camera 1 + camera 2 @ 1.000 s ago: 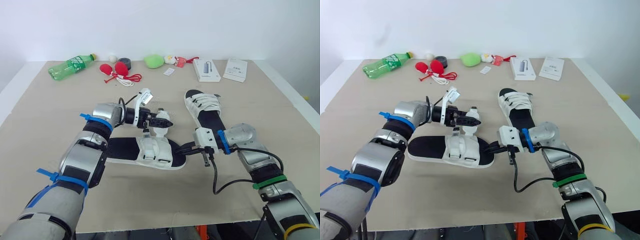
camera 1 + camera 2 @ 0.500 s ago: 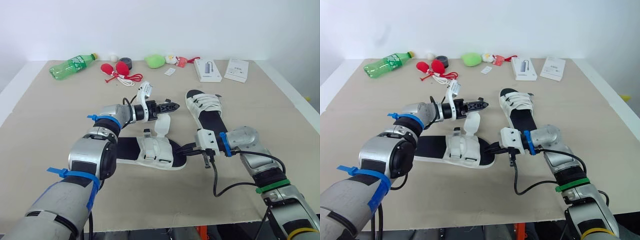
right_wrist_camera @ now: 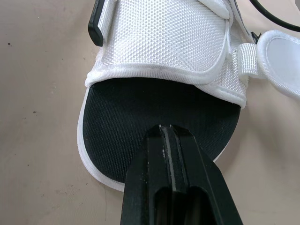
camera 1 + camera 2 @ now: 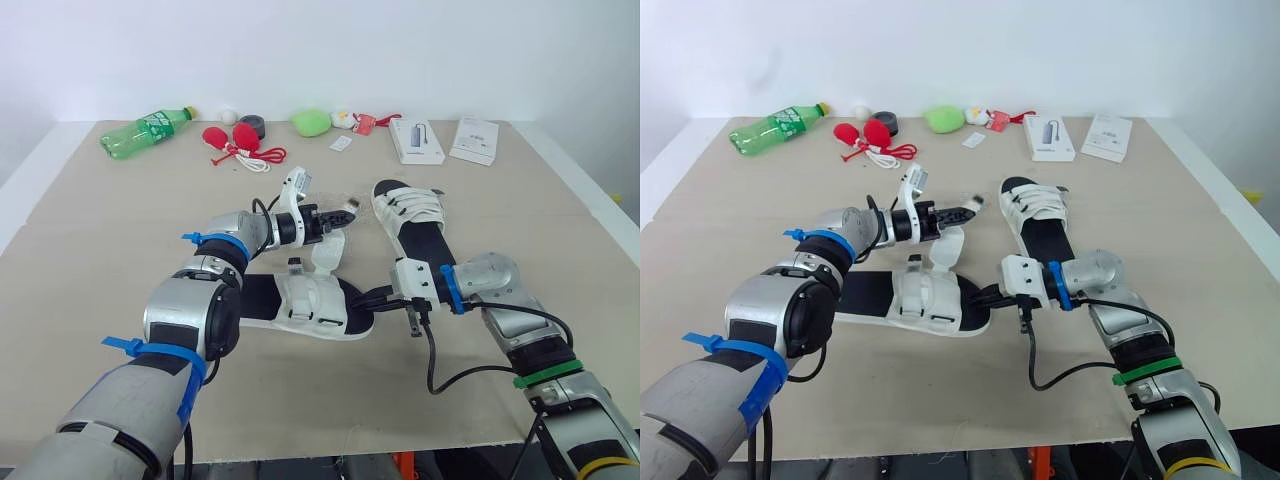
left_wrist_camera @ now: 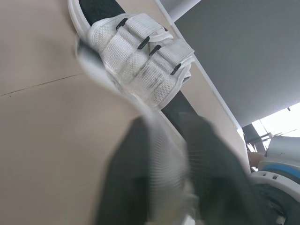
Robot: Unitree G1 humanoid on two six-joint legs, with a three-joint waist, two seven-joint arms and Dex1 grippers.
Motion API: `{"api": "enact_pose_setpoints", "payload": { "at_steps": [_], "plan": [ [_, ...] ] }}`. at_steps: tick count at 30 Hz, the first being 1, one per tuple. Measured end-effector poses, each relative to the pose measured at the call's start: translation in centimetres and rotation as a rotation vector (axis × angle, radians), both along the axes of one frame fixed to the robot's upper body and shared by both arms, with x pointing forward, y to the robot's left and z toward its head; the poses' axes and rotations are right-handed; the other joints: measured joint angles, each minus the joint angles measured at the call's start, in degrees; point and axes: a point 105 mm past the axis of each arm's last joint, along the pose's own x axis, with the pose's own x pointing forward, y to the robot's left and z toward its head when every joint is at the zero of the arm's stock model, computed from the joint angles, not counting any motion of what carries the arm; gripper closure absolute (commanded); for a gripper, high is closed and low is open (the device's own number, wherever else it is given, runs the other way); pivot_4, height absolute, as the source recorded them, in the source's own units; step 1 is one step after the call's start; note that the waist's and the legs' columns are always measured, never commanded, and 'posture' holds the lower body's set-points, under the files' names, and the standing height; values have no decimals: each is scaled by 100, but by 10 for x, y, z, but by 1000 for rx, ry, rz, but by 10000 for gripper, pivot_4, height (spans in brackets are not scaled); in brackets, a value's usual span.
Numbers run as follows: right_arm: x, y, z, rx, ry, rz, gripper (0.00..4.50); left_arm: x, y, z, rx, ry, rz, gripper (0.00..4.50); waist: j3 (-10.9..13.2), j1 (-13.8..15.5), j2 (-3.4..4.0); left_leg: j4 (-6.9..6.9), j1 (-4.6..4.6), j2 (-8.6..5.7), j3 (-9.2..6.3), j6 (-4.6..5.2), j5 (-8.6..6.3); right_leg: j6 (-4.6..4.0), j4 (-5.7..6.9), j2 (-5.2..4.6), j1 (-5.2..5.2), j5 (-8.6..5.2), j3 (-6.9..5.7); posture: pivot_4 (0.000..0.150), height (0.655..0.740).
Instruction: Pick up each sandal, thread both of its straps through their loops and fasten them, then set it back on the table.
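1 sandal (image 4: 300, 300) lies crosswise to its mate (image 4: 410, 215), toe at the closed, empty right gripper (image 4: 372, 298); left gripper (image 4: 345, 211) is closing on its strap (image 4: 326, 252).

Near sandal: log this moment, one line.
near sandal: on table | left gripper: jaws closing on strap | right gripper: jaws shut at toe

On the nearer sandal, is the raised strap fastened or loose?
Loose: the left tool is closing on the white strap lifted up off the nearer sandal.
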Motion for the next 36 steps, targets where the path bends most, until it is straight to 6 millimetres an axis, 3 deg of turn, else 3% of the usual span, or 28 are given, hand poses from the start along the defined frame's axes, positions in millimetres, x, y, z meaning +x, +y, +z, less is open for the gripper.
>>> {"api": "enact_pose_setpoints", "payload": {
  "at_steps": [7,13,19,24,29,33,36],
  "plan": [
    [0,0,0,0,1,-1,45000,3,3,4,56,-124,-8,44787,0,1,0,0,0,0,0,-5,3,1,0,0,0,1,0,1500,7400],
    [0,-1,0,-3,4,-4,45000,-2,19,15,339,-740,-134,44787,0,11,1,-5,1,1,1,-13,8,-1,0,-2,0,4,1,1500,7400],
    [1,-2,0,-5,2,-4,45000,-57,40,21,627,-1616,-393,44787,0,28,1,-15,8,5,6,-12,9,-6,0,-3,2,4,7,1500,7400],
    [4,-2,0,-13,-8,1,45000,-96,49,16,655,-2067,-525,44787,0,31,1,-2,9,4,17,-2,15,-31,-1,-8,7,0,15,1500,7400],
    [8,2,1,-12,-10,21,45000,-115,57,9,640,-2306,-638,44787,0,27,1,-1,14,5,25,7,21,-31,0,-9,7,7,20,1500,7400],
    [9,2,1,-16,-9,32,45000,-120,56,3,634,-2363,-694,44787,0,26,1,-2,13,5,26,7,21,-29,0,-8,8,6,20,1500,7400],
    [10,3,1,-17,-11,41,45000,-115,56,4,649,-2322,-649,35851,0,22,1,-2,14,5,25,7,21,-28,2,-8,7,7,20,1500,7400]
  ]
}}
